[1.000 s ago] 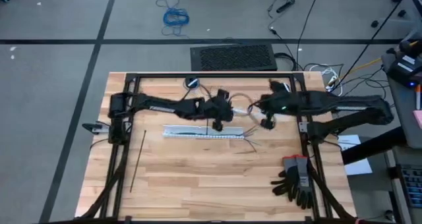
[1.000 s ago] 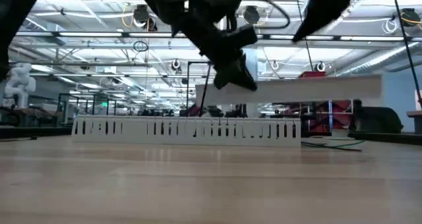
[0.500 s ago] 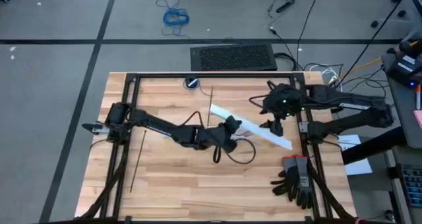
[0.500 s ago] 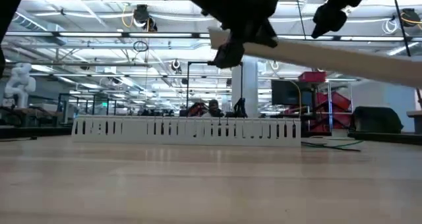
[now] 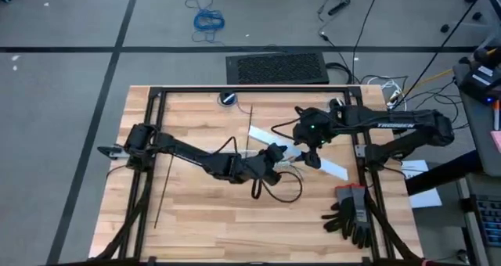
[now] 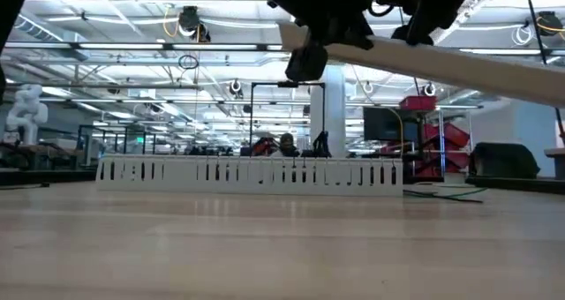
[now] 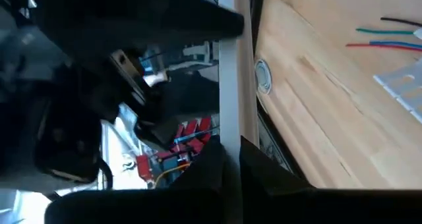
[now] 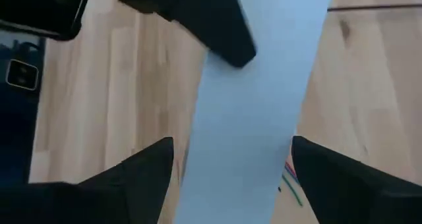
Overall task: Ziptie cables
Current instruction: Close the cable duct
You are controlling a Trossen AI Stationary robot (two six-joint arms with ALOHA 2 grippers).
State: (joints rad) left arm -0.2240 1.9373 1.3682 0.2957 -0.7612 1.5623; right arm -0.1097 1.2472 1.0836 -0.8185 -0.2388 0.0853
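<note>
High view: the left gripper [image 5: 274, 154] is seen near the middle of the table [image 5: 203, 227], clamped on a long white duct cover [image 5: 333, 169] that is held in the air, slanting towards the table's right side. The right gripper [image 5: 311, 154] is placed over the same cover, just beside the left one. In the right wrist view its fingers [image 8: 142, 174] are spread wide, with the cover between them and little or no gap on each side. In the low view the slotted duct [image 6: 247, 172] is seen lying flat on the table below the raised cover. The cables [image 7: 390, 38] are laid on the wood just beside one end of the duct, untouched by either gripper. One ziptie [image 5: 163, 191] is seen lying near the table's left side, well apart from the cables. A pair of black gloves [image 5: 351, 213] is seen at the right edge.
</note>
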